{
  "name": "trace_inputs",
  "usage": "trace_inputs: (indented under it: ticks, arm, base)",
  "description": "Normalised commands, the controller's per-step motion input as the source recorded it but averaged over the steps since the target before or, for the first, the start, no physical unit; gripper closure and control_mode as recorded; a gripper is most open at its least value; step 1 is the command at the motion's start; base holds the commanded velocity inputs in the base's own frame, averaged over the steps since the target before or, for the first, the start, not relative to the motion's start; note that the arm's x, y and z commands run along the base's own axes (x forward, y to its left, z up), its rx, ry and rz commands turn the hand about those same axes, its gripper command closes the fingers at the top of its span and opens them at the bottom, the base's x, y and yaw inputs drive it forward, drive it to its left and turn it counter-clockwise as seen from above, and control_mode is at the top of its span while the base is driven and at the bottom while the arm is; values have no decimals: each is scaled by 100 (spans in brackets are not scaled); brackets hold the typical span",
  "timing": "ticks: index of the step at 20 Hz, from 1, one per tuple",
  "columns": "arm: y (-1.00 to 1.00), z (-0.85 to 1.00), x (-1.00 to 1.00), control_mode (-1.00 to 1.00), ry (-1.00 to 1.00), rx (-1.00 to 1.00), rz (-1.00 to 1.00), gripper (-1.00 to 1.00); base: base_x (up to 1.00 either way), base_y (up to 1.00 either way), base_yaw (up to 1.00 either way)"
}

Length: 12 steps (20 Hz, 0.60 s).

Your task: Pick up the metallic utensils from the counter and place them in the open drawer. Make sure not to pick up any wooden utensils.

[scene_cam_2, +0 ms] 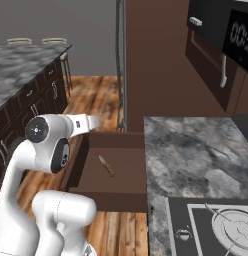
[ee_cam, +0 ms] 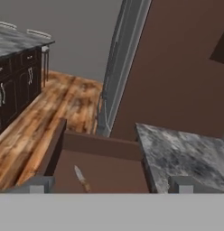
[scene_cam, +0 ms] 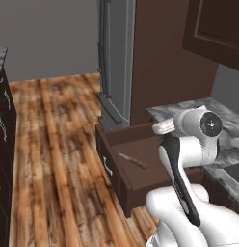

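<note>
The dark brown drawer (scene_cam: 111, 166) (scene_cam_2: 75, 162) (ee_cam: 101, 145) stands pulled open beside the grey-and-black marbled counter (scene_cam: 227, 120) (scene_cam_2: 196, 150) (ee_cam: 186, 155). A knife (scene_cam: 132, 160) (scene_cam_2: 106, 165) (ee_cam: 81, 177) with a silvery blade and light brown handle lies flat on the drawer's floor. My gripper (ee_cam: 111, 186) hovers above the drawer's near side, open wide, nothing between its fingertips (ee_cam: 38, 184). The stretch of counter that shows has no utensil on it. The wooden utensils are out of view.
A tall grey appliance (scene_cam: 114, 62) (scene_cam_2: 120, 60) and a brown cabinet wall rise behind the drawer. A stove top (scene_cam_2: 221, 225) sits in the counter at the near right. A dark island with a marbled top (scene_cam_2: 26, 65) stands across the wood floor (scene_cam: 54, 144).
</note>
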Motion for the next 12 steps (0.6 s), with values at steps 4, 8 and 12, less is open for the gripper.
trace_inputs:
  ticks: [4, 8, 12]
  arm:
    - [0, 56, -99, -100, -21, 6, 0, -100]
    - [13, 42, -87, -100, -17, 10, 0, -100]
    - [0, 0, 0, 100, 0, 0, 0, -100]
  base:
    - [0, 0, 0]
    - [0, 0, 0]
    - [-100, 24, 0]
